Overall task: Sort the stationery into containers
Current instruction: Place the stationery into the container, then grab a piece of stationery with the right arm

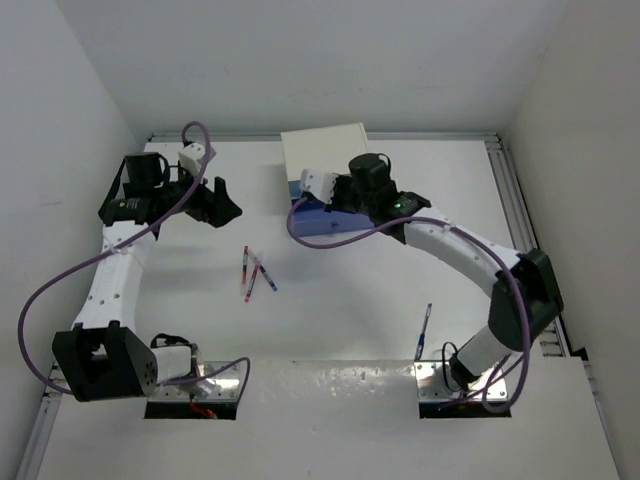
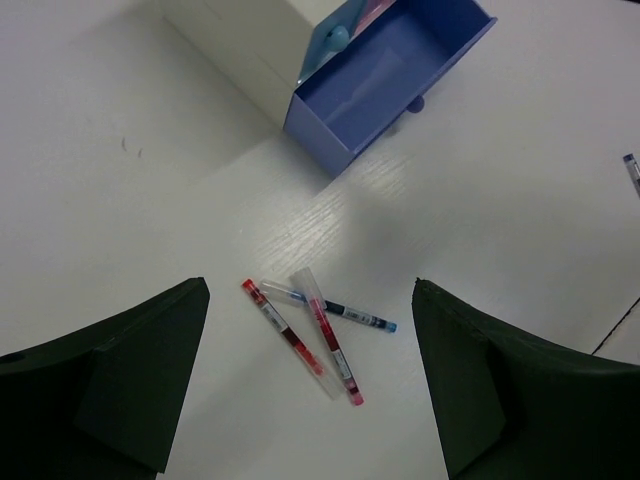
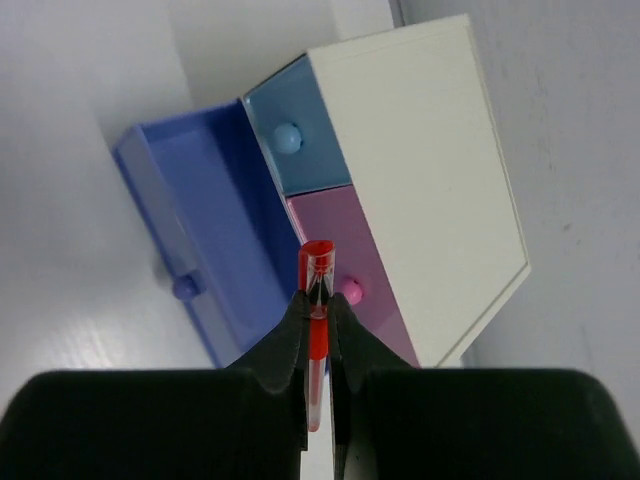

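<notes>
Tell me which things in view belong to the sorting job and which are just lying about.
Job:
- red pen in the right gripper
- two red pens and a blue pen mid-table
- lone blue pen by the right arm
- white cabinet: periwinkle drawer open, light-blue drawer and pink drawer shut

Not the job:
- only the arms' purple cables

White cabinet (image 3: 420,150), periwinkle drawer (image 3: 200,215), pink drawer (image 3: 345,235), red pen (image 3: 317,265) (black tool (image 3: 318,310))

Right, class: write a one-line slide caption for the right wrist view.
Right tool shut on a red pen near the open periwinkle drawer.
</notes>
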You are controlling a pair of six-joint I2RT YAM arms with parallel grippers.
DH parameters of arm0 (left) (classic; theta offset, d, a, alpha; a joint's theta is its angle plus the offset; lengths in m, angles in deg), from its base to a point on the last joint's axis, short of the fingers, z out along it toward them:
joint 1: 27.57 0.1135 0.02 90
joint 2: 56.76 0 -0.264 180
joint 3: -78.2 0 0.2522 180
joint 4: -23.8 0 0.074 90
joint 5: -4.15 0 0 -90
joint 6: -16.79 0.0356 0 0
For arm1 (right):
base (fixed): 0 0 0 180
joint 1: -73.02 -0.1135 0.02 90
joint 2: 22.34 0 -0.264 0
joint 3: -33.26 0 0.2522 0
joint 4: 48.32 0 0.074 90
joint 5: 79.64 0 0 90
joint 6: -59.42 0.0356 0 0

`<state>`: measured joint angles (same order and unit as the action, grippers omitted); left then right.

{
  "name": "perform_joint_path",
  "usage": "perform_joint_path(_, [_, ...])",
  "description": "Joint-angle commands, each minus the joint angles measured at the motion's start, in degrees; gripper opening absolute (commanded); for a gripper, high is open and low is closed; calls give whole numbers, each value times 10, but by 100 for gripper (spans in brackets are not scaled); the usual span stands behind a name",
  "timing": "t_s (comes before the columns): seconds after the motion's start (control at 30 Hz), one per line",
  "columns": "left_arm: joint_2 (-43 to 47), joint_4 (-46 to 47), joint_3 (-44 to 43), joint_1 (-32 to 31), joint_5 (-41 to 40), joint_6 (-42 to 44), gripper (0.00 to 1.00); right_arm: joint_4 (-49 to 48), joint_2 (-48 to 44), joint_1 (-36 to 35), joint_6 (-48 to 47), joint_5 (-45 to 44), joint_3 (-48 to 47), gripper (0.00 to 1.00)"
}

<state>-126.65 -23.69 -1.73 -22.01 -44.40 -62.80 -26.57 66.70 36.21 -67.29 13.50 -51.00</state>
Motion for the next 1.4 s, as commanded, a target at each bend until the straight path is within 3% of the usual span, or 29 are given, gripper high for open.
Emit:
perform_joint_path(0.0, [-3, 12, -30, 16, 35, 4, 89, -76, 46, 4, -203, 2, 2, 0])
perform_joint_path(0.2, [-5, 1, -33, 38, 46, 14, 89, -125, 118, 6, -262, 18, -17, 0])
perform_joint_path(0.3, [-5, -7, -35, 47, 47, 22, 89, -104, 141, 3, -253, 12, -34, 2])
perform_joint_path(0.47, [-9, -16, -35, 55, 50, 34, 89, -82, 140, -1, -221, 9, -25, 38])
perform_joint_path(0.5, [-10, -18, -36, 56, 50, 34, 89, -68, 138, -3, -214, 6, -24, 55])
perform_joint_path(0.57, [-14, -21, -42, 58, 54, 36, 89, -38, 127, -3, -180, 2, -41, 63])
perform_joint_path(0.63, [-17, -26, -49, 62, 63, 39, 89, 3, 112, 3, -156, 15, -63, 59])
perform_joint_path(0.7, [-17, -33, -57, 64, 70, 46, 89, 115, 76, 14, -135, 42, -103, 52])
perform_joint_path(0.8, [-18, -43, -62, 67, 93, 70, 89, 323, 3, 87, -207, 184, -127, 35])
perform_joint_path(0.87, [-19, -49, -59, 69, 103, 79, 89, 419, -42, 112, -294, 241, -77, 32])
perform_joint_path(1.1, [-30, -48, -39, 68, 152, 78, 89, 577, -234, 257, -572, 305, 152, 31])
perform_joint_path(1.37, [-37, -59, -41, 60, 156, 83, 89, 682, -299, 383, -817, 330, 308, 40])
